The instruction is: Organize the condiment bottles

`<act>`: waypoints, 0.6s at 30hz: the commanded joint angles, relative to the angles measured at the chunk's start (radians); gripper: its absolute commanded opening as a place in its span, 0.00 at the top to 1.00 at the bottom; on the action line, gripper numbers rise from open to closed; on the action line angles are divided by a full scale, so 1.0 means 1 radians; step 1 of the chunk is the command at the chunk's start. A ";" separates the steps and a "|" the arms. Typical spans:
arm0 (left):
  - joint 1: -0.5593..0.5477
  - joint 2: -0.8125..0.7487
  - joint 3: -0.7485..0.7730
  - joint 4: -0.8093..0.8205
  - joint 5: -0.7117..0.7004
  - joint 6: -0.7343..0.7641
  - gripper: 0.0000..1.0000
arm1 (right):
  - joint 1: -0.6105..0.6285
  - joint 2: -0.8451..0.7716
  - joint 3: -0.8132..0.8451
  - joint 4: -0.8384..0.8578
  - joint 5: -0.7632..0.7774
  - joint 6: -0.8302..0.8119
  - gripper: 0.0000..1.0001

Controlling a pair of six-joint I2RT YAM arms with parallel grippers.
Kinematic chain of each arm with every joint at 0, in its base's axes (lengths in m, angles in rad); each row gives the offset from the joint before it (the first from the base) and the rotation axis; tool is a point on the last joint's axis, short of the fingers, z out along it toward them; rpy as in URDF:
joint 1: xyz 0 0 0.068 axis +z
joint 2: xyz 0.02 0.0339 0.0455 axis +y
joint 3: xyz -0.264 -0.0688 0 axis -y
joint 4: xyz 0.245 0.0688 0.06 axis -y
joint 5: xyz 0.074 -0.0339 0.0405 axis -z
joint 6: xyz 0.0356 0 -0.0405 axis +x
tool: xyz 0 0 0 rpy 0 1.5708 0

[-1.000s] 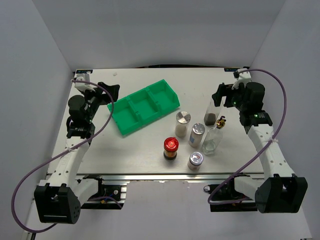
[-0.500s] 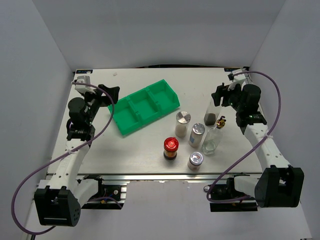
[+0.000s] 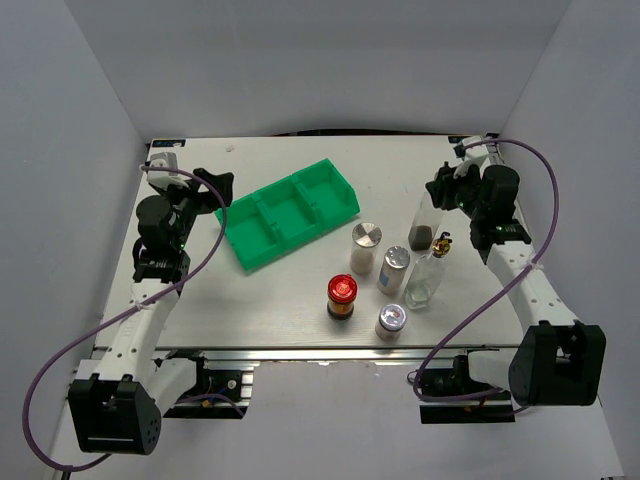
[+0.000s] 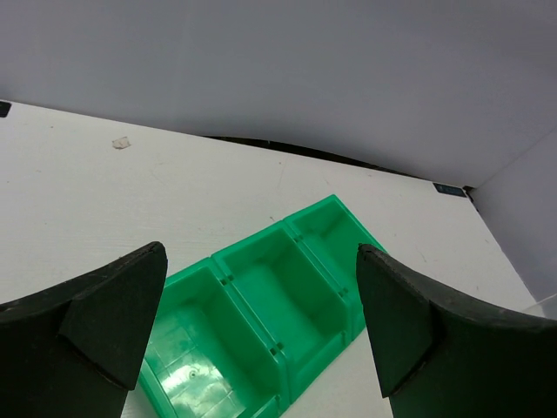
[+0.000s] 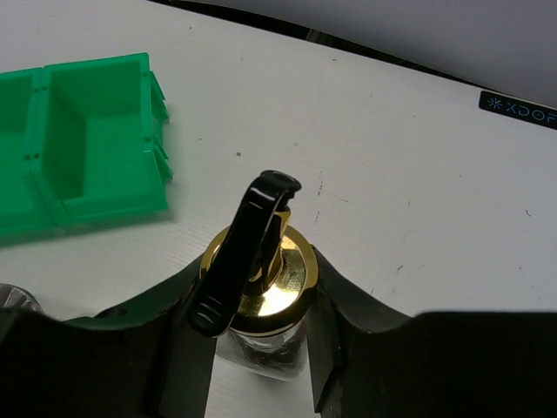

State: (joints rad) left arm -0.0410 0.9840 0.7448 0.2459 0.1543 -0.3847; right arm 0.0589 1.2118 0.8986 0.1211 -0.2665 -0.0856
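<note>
Left gripper (image 3: 218, 189) hangs near the table's far-left corner with its jaws wide apart and nothing in them, just beside the green tray (image 3: 300, 238). Right gripper (image 5: 259, 300) is clamped on the gold-topped neck of the far cruet (image 3: 423, 225), which stands near the table's right edge. I judge the pick made, so next I need a straight, upright lift clear of the second cruet (image 3: 425, 280) close by.

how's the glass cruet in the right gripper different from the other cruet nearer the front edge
The far cruet has the right gripper shut around its gold top; the near cruet stands free, untouched. The far cruet has a dark layer at its bottom; the near cruet looks clear all the way down. Both are upright, clear glass, with gold pourer tops.
</note>
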 commanded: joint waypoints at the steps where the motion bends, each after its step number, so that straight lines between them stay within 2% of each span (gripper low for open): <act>1: 0.000 -0.027 -0.001 -0.025 -0.055 0.009 0.02 | 0.001 0.020 0.080 0.022 -0.026 0.000 0.88; 4: 0.000 -0.041 -0.008 -0.014 -0.016 0.013 0.02 | 0.008 0.041 0.138 0.037 -0.039 0.004 1.00; 14: 0.000 -0.076 -0.030 -0.008 -0.044 0.009 0.02 | 0.076 0.166 0.420 0.074 0.007 0.047 1.00; 17: 0.001 -0.071 -0.022 -0.022 -0.064 0.012 0.02 | 0.136 0.230 0.528 0.055 0.032 0.029 1.00; 18: 0.001 -0.071 -0.022 -0.031 -0.074 0.013 0.02 | 0.181 0.245 0.584 0.048 0.083 0.018 1.00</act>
State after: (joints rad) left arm -0.0410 0.9295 0.7254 0.2314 0.1104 -0.3817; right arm 0.1692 1.4509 1.3479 0.0528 -0.2337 -0.0589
